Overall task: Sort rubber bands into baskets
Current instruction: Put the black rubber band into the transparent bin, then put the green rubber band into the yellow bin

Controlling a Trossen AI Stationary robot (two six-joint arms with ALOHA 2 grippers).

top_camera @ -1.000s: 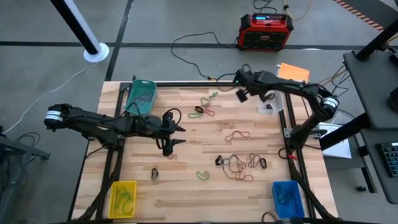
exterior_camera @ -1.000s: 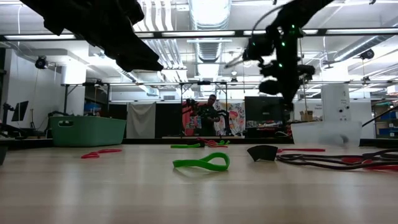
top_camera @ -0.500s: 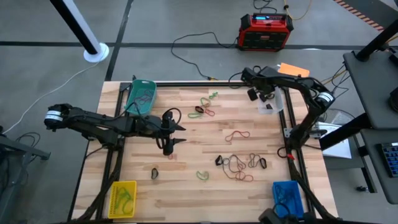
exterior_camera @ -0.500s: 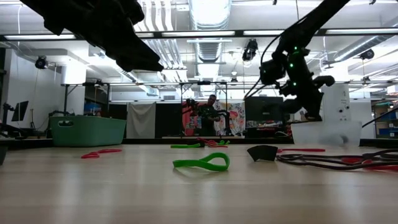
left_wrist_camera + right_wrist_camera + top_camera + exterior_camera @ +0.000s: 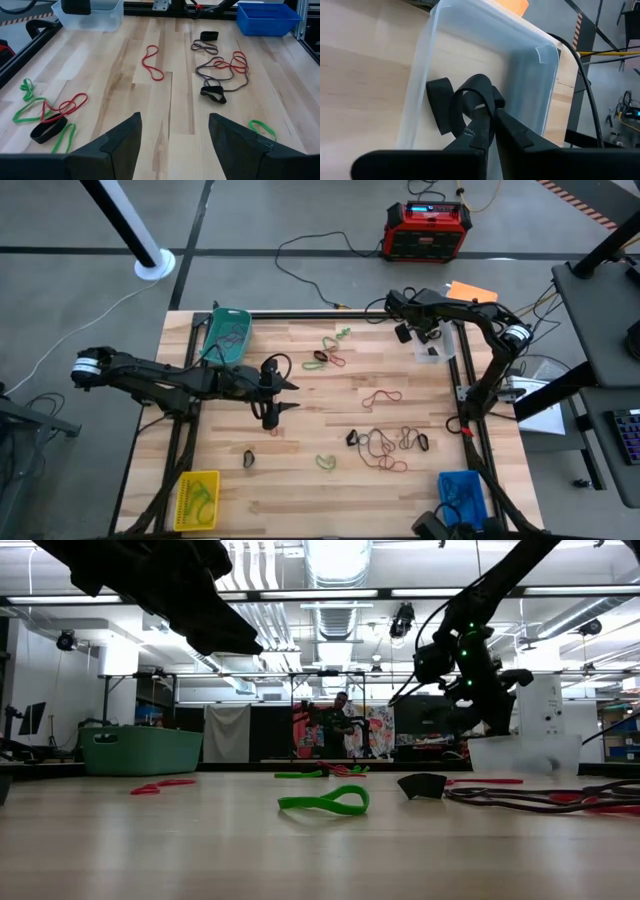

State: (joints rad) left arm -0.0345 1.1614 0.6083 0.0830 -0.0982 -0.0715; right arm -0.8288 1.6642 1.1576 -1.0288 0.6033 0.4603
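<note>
My right gripper hangs over the clear basket at the table's far right and is shut on a black rubber band. Another black band lies on the basket's floor. My left gripper is open above the table's middle left, with nothing between its fingers. Loose rubber bands lie on the wood: a dark and red tangle, a red loop, and a green, red and black group. The teal basket, the yellow basket and the blue basket stand at the corners. My right gripper pinches the black band's near part between its two fingertips. The fingers slant down into the clear basket from above. The band's loop stands out beyond the fingertips, inside the basket's walls. I cannot tell whether it touches the floor.
A red-and-black box and cables lie on the floor beyond the table's far edge. An orange sheet lies behind the clear basket. A dark frame runs along the table's edges. A person stands far back in the room.
My right gripper has moved toward the table's far right edge and down, from over the wood to above the clear basket, and has tipped further from straight down.
</note>
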